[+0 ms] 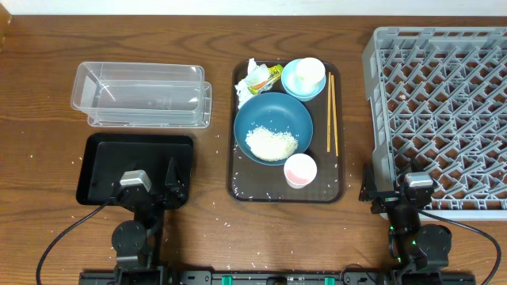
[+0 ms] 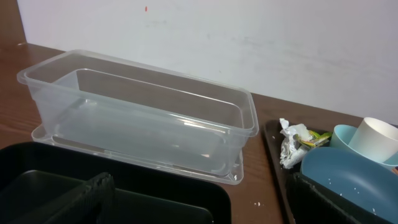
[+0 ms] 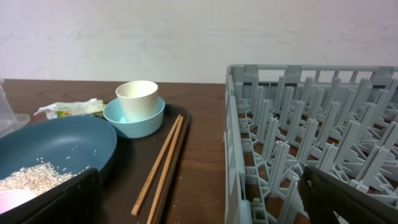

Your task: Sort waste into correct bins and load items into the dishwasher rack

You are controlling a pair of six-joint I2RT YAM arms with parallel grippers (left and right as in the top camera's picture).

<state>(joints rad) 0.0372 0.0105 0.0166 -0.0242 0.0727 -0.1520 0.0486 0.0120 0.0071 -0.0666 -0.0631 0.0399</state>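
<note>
Both grippers open and empty, low at the near edge of the table [image 1: 47,79] — sorting not begun.
My left gripper [image 2: 205,200] hung over the black tray [image 1: 103,152], with the clear tub [image 1: 142,95] just beyond; my right gripper [image 3: 205,199] sat beside the rack [image 1: 380,95]. Everything else lay on the brown serving tray [image 1: 238,187]: rice [image 1: 272,142] in the dark-blue bowl [image 1: 273,115], tissue [image 1: 252,79] and wrapper [image 1: 272,75] touching at its far-left corner, white cup [image 1: 310,71] nested in the light-blue bowl [image 1: 291,84], pink cup [image 1: 300,169] at the near side, chopsticks [image 1: 331,113] flat along the right. Risks, as I judged them: tilting the big bowl early would dump rice on the table; the tissue could drag the wrapper into the wrong bin; lifting the cup might pull its bowl along — and the chopsticks looked hard to pinch.
</note>
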